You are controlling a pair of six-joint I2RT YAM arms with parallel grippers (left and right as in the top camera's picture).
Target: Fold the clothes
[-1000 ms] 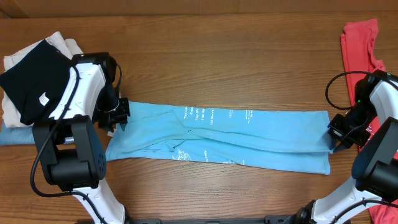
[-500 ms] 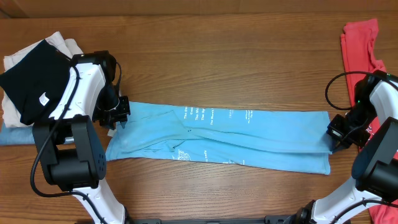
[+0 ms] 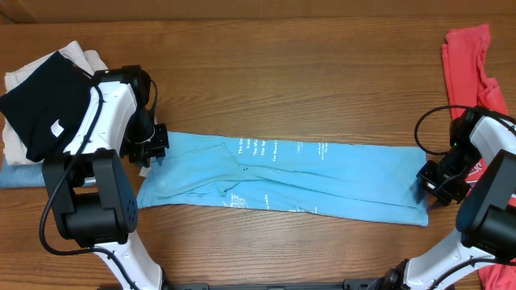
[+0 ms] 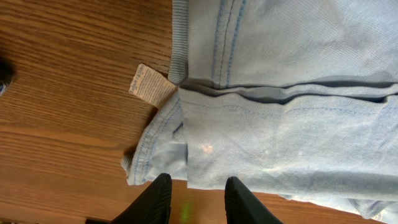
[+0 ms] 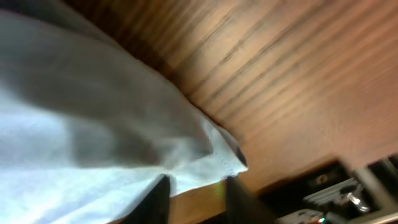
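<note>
Wood-grain worktop (image 3: 322, 72), seen from above: the light blue T-shirt (image 3: 322, 173) lies folded into a long band across the middle. At its left end the left tool (image 4: 196, 200) stands partly open, its tips at the hem, clamping nothing. At the right end the right tool (image 5: 194, 199) is likewise parted beside a shirt corner. White lettering on the shirt and print on a tan label (image 4: 149, 85) are too small to read. A coral-red T-shirt (image 3: 466, 64) lies far right.

White print (image 3: 260, 147) on light blue T-shirt (image 3: 347, 181), neck label (image 4: 149, 84): seemingly illegible.
</note>
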